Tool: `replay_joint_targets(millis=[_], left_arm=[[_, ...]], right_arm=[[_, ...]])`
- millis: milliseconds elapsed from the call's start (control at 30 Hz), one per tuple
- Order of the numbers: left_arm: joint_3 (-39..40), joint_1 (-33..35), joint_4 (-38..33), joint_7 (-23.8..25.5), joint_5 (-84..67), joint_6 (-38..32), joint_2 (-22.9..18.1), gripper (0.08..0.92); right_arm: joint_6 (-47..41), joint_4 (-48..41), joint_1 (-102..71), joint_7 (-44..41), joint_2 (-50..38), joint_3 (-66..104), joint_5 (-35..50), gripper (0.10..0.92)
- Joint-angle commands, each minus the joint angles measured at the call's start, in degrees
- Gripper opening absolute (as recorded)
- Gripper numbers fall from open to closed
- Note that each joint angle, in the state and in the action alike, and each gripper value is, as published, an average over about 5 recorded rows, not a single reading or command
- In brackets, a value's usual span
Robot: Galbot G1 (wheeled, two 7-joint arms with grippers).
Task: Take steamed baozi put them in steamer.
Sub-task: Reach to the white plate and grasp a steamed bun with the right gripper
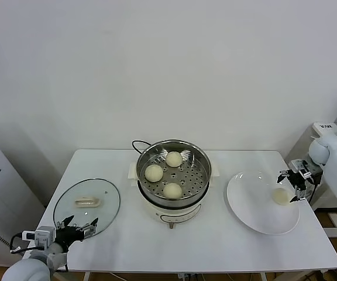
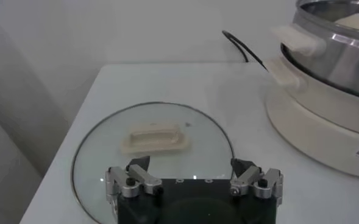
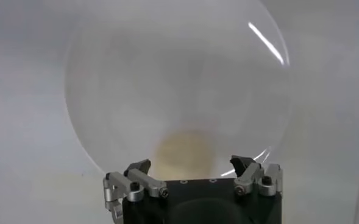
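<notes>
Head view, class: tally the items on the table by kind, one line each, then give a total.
Steamed baozi: 4, with three in the steamer, one on the plate
Steamer: 1
Plate: 1
Glass lid: 1
Total: 7

Three buns (image 1: 164,173) are sitting in the steamer (image 1: 174,175) at table centre, while the right gripper (image 1: 292,185) is hovering open over a fourth (image 1: 281,196) on the plate (image 1: 256,208) at three o'clock.

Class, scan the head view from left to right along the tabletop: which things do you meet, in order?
Left pincer → glass lid → steamer holding three baozi → white plate → last baozi → right pincer.
</notes>
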Motion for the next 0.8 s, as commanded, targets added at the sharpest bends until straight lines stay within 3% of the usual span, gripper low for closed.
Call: replay_joint_targets(millis=[33,400,600,800], left_arm=[[0.06,0.04,-0.01,0.03,0.01,-0.03,0.05,0.823],[0.3,0.2,-0.13,0.01,0.07,-0.03,-0.08,0.823],[0.41,0.33,-0.13,0.01,0.1,-0.06,-0.15,0.823],[0.3,0.4,-0.11,0.0,0.09,-0.1,-0.1,0.823]], right_arm=[[0.16,-2.88,-3.44,3.83,1.21,4.55,-4.97,0.823],[0.34,-6.07,-3.79,5.4,3.83,7.43,-6.63,0.815],[0.13,-7.4,-3.67,4.33,4.85,8.69,-7.22,0.703],[-0.36,-6.65,-3.51,1.62,4.61,8.27,-6.12,0.537]])
